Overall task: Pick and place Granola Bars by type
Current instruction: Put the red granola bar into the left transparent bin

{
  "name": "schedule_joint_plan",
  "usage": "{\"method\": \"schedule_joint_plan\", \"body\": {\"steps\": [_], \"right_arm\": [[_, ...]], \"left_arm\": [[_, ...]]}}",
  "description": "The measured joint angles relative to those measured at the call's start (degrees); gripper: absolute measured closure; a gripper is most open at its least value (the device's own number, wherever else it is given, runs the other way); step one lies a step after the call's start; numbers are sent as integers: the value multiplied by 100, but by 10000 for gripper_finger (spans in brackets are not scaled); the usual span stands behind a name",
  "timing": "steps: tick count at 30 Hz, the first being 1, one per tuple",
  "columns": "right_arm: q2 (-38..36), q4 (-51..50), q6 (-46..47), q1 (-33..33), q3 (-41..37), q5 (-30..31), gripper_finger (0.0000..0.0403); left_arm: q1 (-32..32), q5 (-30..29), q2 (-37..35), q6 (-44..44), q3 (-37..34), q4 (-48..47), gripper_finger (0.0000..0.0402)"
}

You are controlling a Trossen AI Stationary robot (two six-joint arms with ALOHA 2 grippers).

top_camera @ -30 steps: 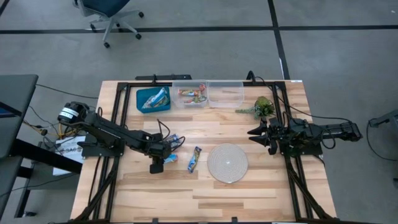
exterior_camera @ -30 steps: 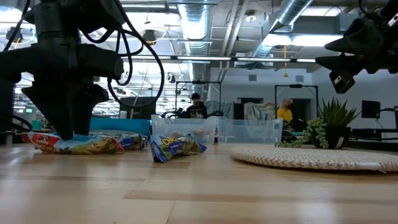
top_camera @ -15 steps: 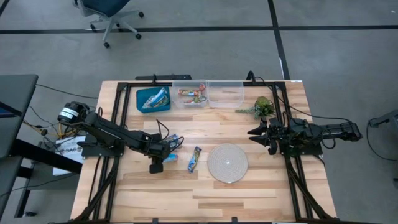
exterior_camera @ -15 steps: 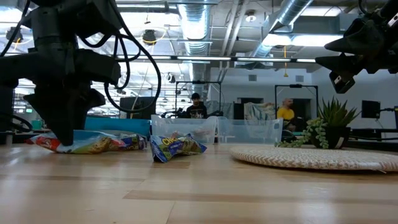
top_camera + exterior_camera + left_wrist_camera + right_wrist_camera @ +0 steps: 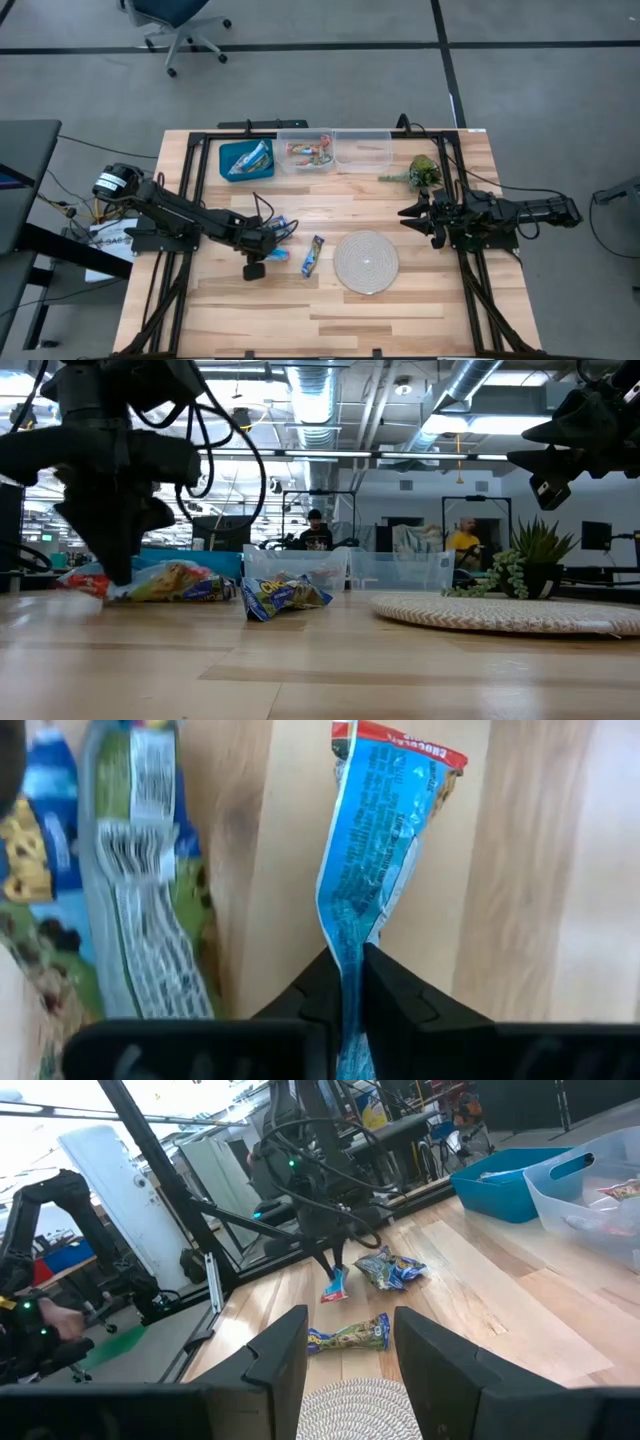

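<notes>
My left gripper stands over the table's left middle, shut on a blue granola bar with a red end. Right beside it lie other bars, seen as a heap from above. A further bar lies alone on the wood, left of the round mat. More bars sit in the blue bin and in the clear bin at the far edge. My right gripper hovers open at the table's right side, touching nothing. My left gripper pinches the blue bar's wrapper between its two fingers, which come from above and point down. The wrapper is squeezed thin and stands on edge between them. Its red end juts out past the fingers just above the wood; whether it touches, I cannot tell.
A second clear bin stands right of the first. A green plant sprig lies at the far right. The near edge of the table is bare wood. People show in the room beyond the table.
My left gripper has shut on the blue bar with the red end. The bar lay flat on the wood; now its wrapper is squeezed on edge.
</notes>
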Motion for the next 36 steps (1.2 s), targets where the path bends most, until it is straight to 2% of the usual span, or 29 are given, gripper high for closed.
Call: {"method": "schedule_joint_plan", "body": {"steps": [11, 20, 26, 36], "right_arm": [[2, -1, 0, 0, 0, 0, 260], [0, -2, 0, 1, 0, 0, 259], [2, -2, 0, 2, 0, 0, 261], [0, -2, 0, 0, -2, 0, 261]], "left_arm": [[577, -194, 0, -179, 892, 344, 370], [1619, -967, 0, -275, 2193, 339, 370], [2484, -1170, -2, -149, 2893, 337, 370], [3738, -1338, 176, -335, 3117, 371, 370]]}}
